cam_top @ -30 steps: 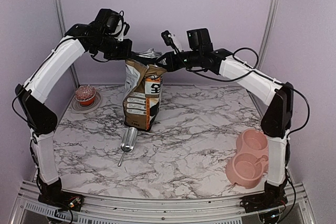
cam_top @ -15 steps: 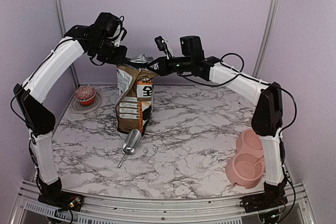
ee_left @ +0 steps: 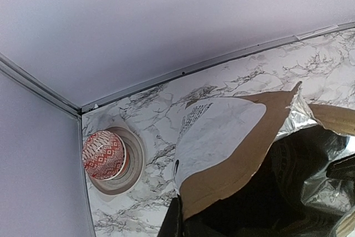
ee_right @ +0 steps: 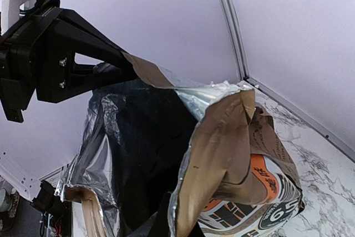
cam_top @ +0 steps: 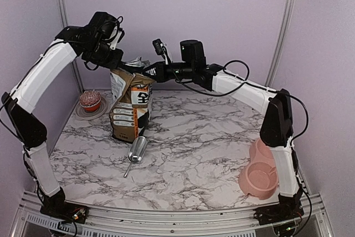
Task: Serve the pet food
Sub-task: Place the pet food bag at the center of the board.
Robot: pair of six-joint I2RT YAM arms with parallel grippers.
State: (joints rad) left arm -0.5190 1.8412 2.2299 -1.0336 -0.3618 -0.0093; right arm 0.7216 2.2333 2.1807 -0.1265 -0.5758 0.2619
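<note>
Pet food bag (cam_top: 128, 112), left of centre: torn rim is pinched by left gripper (cam_top: 121, 66) and right gripper (cam_top: 146, 72), jaws closed on it. Judged soft, bottom-heavy; best gripped at rim corners.

The pet food bag (ee_right: 222, 154) shows "65" beside white Chinese characters.
</note>
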